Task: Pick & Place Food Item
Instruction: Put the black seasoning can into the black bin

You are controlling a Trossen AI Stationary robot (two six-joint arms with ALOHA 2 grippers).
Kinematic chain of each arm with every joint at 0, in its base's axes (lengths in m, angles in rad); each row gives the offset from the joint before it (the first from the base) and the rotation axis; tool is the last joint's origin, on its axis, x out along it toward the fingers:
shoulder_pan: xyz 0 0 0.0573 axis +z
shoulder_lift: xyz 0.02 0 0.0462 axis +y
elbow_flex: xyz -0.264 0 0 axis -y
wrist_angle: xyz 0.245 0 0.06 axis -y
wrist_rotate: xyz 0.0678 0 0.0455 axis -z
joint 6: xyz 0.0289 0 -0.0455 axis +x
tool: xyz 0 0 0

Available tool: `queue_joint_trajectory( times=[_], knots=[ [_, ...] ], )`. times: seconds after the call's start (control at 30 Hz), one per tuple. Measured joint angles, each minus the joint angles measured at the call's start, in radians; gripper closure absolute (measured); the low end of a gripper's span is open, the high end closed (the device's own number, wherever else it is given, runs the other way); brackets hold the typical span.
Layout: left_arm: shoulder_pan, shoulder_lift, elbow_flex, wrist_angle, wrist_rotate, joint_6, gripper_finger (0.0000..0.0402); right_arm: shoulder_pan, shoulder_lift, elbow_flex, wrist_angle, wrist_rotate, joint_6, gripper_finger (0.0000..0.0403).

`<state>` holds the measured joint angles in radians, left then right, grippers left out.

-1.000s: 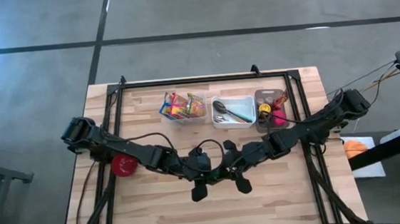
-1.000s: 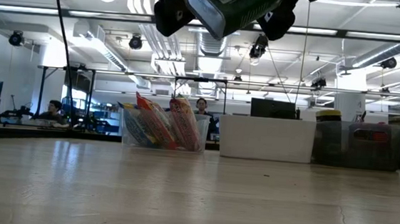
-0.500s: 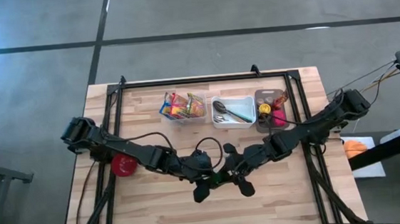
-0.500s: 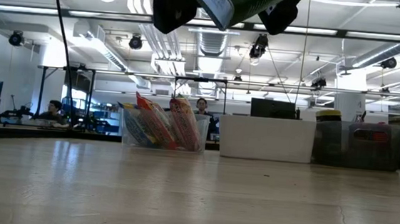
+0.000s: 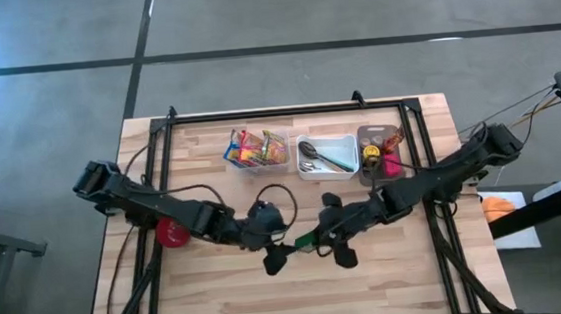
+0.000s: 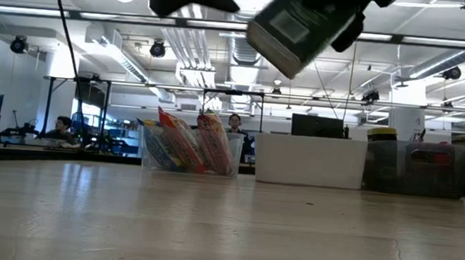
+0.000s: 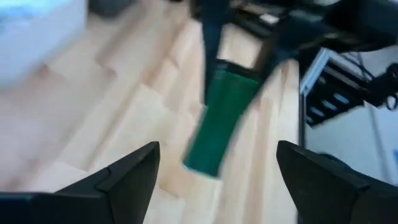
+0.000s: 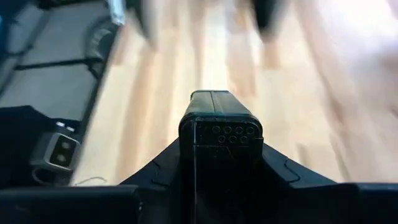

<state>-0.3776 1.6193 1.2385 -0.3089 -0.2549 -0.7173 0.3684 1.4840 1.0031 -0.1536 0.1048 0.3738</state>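
A green packet [image 5: 305, 241] hangs above the middle of the table, with my right gripper [image 5: 329, 243] shut on it. The low view shows the packet [image 6: 303, 28] tilted high over the wood. In the left wrist view the packet [image 7: 221, 118] slants away from the other arm's fingers. My left gripper [image 5: 273, 255] stands open just to the packet's left, apart from it, its two fingers [image 7: 140, 171] wide and with nothing between them. My right gripper pinches the packet's end nearest that arm [image 8: 221, 134] between its two fingers. The fingers come slanting down from the table's right and lie along the packet. The packet is lifted clear of the table and tilted, its free end [image 7: 202, 163] pointing toward my left gripper.
Three bins stand in a row at the back: a clear one with snack packets [image 5: 257, 149], a white one with utensils [image 5: 327, 155], a dark one with small items [image 5: 381, 156]. A red round thing [image 5: 171, 232] lies at the left under the left arm. A person sits beyond the table [image 6: 62, 127].
My left gripper has opened, let go of the green packet and drawn back toward the table's left, rising a little. The packet stays in my right gripper and has tipped further, its free end lower than before.
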Motion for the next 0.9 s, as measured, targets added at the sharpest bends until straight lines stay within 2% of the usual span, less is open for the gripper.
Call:
queue_joint_trajectory(
  times=[0.1,0.17,0.33,0.43,0.6,0.77,0.9],
  knots=[
    [-0.036,-0.031,0.0,-0.003,-0.103,0.068,0.0074,-0.017,-0.035,0.048,-0.189,0.039,0.039,0.0287],
    [-0.058,-0.04,0.0,-0.004,-0.136,0.118,0.0074,-0.029,-0.061,0.087,-0.328,0.072,0.074,0.0287],
    [-0.11,-0.048,0.0,-0.041,-0.163,0.185,0.0073,-0.074,-0.131,0.185,-0.727,0.164,0.16,0.0287],
    [-0.126,-0.047,-0.001,-0.085,-0.172,0.237,0.0073,-0.113,-0.18,0.204,-0.902,0.191,0.174,0.0287],
    [-0.126,-0.069,-0.001,-0.144,-0.201,0.222,0.0073,-0.197,-0.286,0.167,-1.006,0.191,0.156,0.0287],
    [-0.129,-0.083,-0.001,-0.193,-0.274,0.22,0.0073,-0.289,-0.37,0.104,-1.003,0.184,0.049,0.0287],
    [-0.127,-0.085,-0.002,-0.217,-0.29,0.219,0.0073,-0.356,-0.387,0.05,-1.045,0.146,-0.052,0.0287]
  ],
)
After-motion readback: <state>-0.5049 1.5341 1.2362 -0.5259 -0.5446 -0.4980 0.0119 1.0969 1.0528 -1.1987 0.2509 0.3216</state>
